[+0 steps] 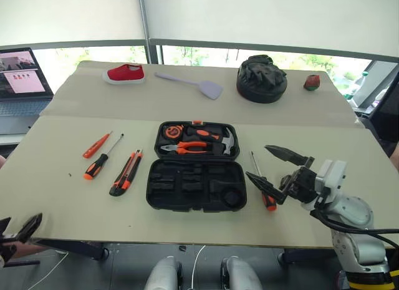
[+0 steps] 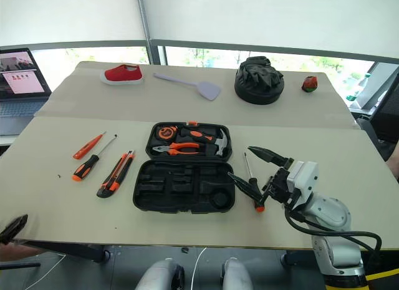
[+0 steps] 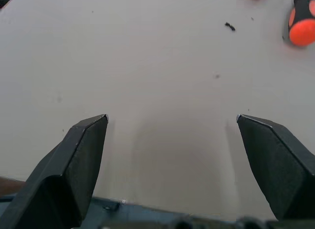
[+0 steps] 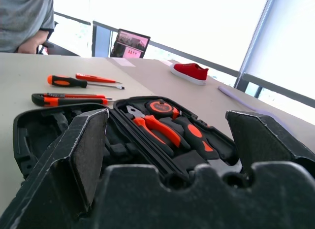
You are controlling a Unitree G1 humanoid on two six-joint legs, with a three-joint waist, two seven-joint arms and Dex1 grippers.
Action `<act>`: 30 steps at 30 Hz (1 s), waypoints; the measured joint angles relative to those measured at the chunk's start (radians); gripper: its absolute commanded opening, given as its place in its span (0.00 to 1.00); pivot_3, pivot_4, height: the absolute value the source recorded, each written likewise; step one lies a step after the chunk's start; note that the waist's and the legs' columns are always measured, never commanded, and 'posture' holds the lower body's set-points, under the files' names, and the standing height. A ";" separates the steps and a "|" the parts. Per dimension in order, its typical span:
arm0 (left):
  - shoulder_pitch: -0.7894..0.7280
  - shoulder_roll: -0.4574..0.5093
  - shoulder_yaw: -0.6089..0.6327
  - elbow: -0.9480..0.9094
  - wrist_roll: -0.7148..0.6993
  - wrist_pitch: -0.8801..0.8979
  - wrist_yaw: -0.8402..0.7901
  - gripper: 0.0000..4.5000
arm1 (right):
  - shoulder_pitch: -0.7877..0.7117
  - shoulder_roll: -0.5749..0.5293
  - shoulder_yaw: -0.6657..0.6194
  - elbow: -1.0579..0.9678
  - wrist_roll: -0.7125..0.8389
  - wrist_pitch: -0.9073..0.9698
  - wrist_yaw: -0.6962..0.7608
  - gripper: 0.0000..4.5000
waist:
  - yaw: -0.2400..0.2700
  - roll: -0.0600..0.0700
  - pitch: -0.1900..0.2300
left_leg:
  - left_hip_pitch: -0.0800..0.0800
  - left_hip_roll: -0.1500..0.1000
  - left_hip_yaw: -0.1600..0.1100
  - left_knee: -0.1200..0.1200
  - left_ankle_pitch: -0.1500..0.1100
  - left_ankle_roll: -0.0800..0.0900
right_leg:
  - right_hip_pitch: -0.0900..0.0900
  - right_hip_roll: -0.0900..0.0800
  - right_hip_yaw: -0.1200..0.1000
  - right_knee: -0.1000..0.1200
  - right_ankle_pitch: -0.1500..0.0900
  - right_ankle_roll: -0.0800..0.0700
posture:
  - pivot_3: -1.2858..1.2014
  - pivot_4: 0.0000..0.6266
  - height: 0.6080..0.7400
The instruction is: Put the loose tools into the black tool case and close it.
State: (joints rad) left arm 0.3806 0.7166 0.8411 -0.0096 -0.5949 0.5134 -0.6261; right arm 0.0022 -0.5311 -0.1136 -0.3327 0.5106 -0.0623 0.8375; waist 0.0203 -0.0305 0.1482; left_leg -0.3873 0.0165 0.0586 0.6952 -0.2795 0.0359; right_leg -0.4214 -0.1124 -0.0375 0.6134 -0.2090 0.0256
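Observation:
The black tool case point(image 1: 196, 189) lies open at the table's middle, with orange-handled pliers and a hammer in its far half point(image 4: 162, 128). Left of it lie a thin orange screwdriver point(image 1: 96, 145), a black-and-orange screwdriver point(image 1: 100, 163) and a utility knife point(image 1: 126, 173). A second black-and-orange screwdriver point(image 1: 263, 189) lies just right of the case. My right gripper point(image 1: 258, 161) hovers open above that screwdriver, its fingers point(image 4: 91, 145) pointing toward the case. Down at the table's front left corner my left gripper point(image 3: 172, 120) stands open over bare tabletop, holding nothing.
Along the far side lie a red shoe point(image 1: 124, 73), a lilac spatula point(image 1: 194, 83), a lumpy black fabric bundle point(image 1: 262, 79) and a small red object point(image 1: 312, 82). A laptop point(image 1: 19, 81) sits at the far left. A person point(image 4: 24, 17) is at the table's left end.

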 measured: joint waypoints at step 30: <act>-0.939 0.278 -0.868 0.429 0.315 0.339 -0.215 0.52 | 0.021 -0.007 0.015 -0.041 -0.037 -0.006 0.025 1.00 | -0.017 -0.003 0.000 | -0.001 -0.002 0.003 0.000 0.001 -0.003 | -0.001 0.005 0.003 0.010 -0.001 0.000 | 0.52 0.24 1.00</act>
State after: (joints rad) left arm -0.5585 0.9943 -0.0270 0.4199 -0.2796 0.8527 -0.8414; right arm 0.0233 -0.5381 -0.0989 -0.3732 0.4737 -0.0683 0.8629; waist 0.0030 -0.0332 0.1484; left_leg -0.3885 0.0141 0.0614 0.6951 -0.2783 0.0326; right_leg -0.4228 -0.1077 -0.0343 0.6234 -0.2097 0.0251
